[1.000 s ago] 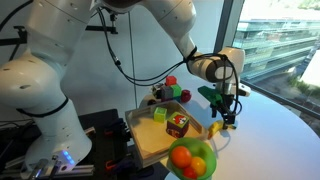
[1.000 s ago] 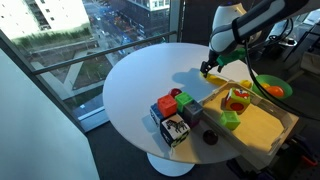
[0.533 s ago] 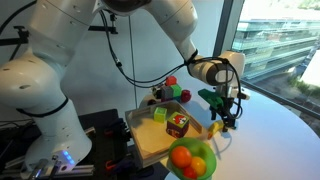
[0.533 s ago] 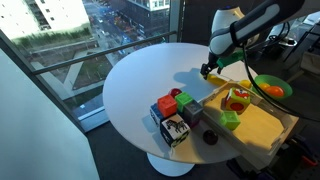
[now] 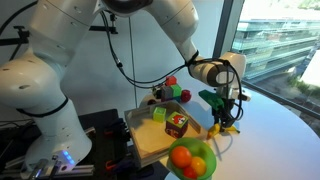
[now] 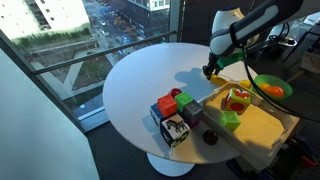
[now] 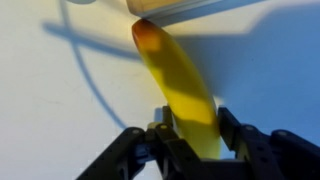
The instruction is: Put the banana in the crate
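The small curved yellow banana (image 7: 180, 85) seems to lie on the round white table (image 6: 140, 80), just outside the shallow light-wood crate (image 5: 152, 140). Its long axis runs from between my gripper's (image 7: 192, 128) fingers toward the crate wall. The fingers flank it closely, but I cannot tell if they are clamped.

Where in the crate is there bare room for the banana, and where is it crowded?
The crate floor is bare on the robot-base side of the green block and red box. It is crowded at the corner between the fruit bowl and the banana held in the end effector.
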